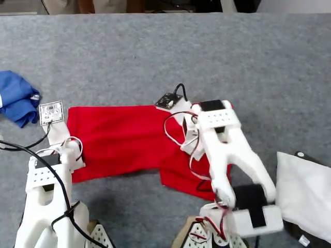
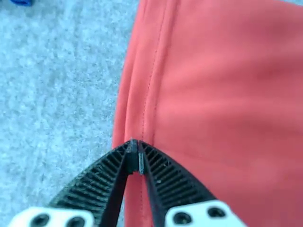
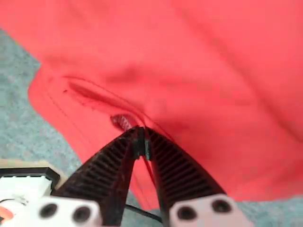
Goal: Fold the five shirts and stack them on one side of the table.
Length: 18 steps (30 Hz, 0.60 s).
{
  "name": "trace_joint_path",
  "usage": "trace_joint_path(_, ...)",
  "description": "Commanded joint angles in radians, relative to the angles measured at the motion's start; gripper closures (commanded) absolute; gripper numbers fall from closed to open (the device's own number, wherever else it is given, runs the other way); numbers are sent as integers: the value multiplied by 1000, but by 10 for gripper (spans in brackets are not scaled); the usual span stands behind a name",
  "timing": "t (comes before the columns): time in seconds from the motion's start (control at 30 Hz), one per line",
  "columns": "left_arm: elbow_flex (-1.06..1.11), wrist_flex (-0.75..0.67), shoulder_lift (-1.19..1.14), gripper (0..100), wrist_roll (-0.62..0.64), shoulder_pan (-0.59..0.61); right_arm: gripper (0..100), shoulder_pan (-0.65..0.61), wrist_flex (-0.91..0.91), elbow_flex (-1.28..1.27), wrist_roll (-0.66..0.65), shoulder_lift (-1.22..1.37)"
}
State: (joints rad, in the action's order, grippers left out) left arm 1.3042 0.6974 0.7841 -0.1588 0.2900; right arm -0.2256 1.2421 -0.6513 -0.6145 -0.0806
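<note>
Leftmost, a crumpled blue shirt (image 1: 15,103) lies on the grey table (image 1: 217,51). Next, the left gripper (image 2: 135,153) pinches the left hem of the red shirt (image 1: 119,139), which is spread mid-table. The right gripper (image 3: 141,142) is pressed together, apparently on the shirt's sleeve. A white shirt (image 1: 305,191) lies far right.

white plastic arms (image 1: 234,155), black ribbed pincer fingers (image 2: 165,176), thin red, white and black cables (image 1: 166,125).
</note>
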Motion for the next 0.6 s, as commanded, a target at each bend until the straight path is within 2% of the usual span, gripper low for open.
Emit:
trace_joint_path(0.0, -20, -15, -2, 981, 6, 3, 994, -7, -29, 24, 25, 56)
trace_joint_path(0.37, -20, -17, -4, 981, 8, 2, 994, -114, -21, -96, 28, -76)
trace_joint_path(0.57, -20, -17, -4, 981, 8, 2, 994, -119, -23, -249, 21, -180)
